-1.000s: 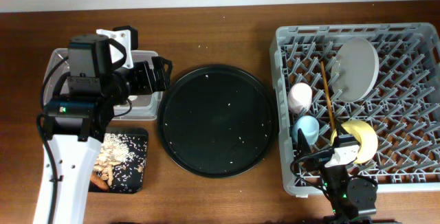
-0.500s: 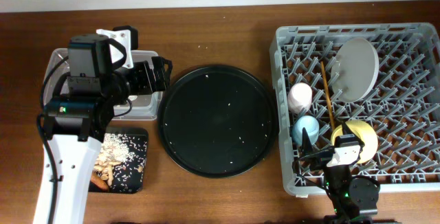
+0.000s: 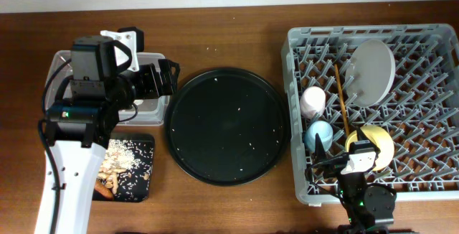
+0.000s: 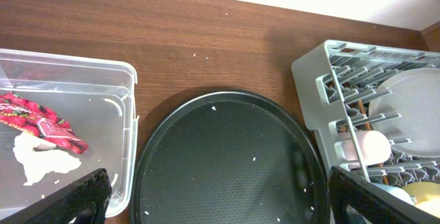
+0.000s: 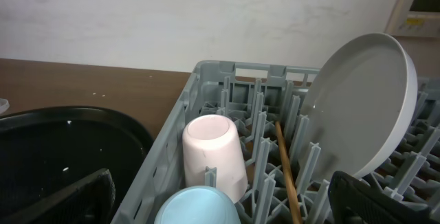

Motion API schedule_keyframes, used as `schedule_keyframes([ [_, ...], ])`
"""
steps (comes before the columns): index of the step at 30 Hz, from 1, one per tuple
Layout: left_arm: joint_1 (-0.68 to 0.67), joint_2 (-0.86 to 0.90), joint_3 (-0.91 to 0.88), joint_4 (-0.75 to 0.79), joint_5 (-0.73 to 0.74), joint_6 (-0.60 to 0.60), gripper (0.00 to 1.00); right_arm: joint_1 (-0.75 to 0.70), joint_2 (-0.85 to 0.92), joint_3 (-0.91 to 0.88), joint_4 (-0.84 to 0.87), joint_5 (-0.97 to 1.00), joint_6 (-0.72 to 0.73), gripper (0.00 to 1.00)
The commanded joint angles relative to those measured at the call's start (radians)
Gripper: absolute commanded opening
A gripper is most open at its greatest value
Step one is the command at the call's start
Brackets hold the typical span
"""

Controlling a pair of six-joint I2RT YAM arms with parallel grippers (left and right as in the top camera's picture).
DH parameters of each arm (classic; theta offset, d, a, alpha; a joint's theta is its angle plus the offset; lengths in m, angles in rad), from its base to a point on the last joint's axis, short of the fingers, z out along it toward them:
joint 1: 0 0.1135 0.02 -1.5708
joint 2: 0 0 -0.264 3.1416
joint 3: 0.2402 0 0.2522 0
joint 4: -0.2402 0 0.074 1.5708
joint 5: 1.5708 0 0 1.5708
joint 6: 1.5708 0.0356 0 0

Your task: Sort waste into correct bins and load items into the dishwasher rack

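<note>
Over the last second I see almost nothing move. Only the right tool (image 3: 341, 164) has shifted slightly to the right at the near edge of the dishwasher rack (image 3: 301, 40), spread wide and empty. The left tool (image 3: 171, 78) hangs spread wide by the clear tub (image 4: 127, 80), which holds the red snack wrapper (image 4: 41, 117) and tissue (image 4: 38, 159). The pink cup (image 5: 213, 148), blue cup (image 5: 199, 207), plate (image 5: 357, 107), yellow bowl (image 3: 384, 144) and chopsticks (image 3: 341, 97) sit in the rack. I judge the job finished.

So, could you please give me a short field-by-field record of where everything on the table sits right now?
rack: plate, pink cup, blue cup, yellow bowl, chopstick inside
clear tub: red wrapper, white tissue
small black tray: food scraps, carrot piece
round tray: only crumbs
left pincer: open, empty
right pincer: open, empty
</note>
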Motion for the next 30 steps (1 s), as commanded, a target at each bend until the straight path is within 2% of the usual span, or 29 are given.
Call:
schedule_keyframes([
  [1,0.005,0.003,0.005,0.001,-0.006,0.013,0.99,-0.007,-0.01,-0.005,-0.005,-0.002,-0.006,0.98],
  [10,0.004,-0.075,0.0,-0.003,-0.007,0.013,0.99,-0.007,-0.01,-0.005,-0.005,-0.002,-0.006,0.98],
  [15,0.005,-0.214,-0.032,-0.002,-0.006,0.013,0.99,-0.007,-0.01,-0.005,-0.005,-0.002,-0.006,0.98],
  [17,0.005,-0.278,-0.096,-0.001,-0.006,0.013,0.99,-0.007,-0.01,-0.005,-0.005,-0.002,-0.006,0.98],
  [22,0.005,-0.516,-0.465,0.001,-0.006,0.012,0.99,-0.007,-0.01,-0.005,-0.005,-0.002,-0.006,0.98],
  [24,0.005,-0.625,-0.673,0.119,-0.006,0.012,0.99,-0.007,-0.01,-0.005,-0.005,-0.002,-0.006,0.98],
  [27,0.004,-0.79,-0.958,0.42,-0.005,-0.014,0.99,-0.007,-0.01,-0.005,-0.005,-0.002,-0.006,0.98],
  [30,0.005,-0.906,-1.139,0.672,-0.005,-0.069,0.99,-0.007,-0.01,-0.005,-0.005,-0.002,-0.006,0.98],
])
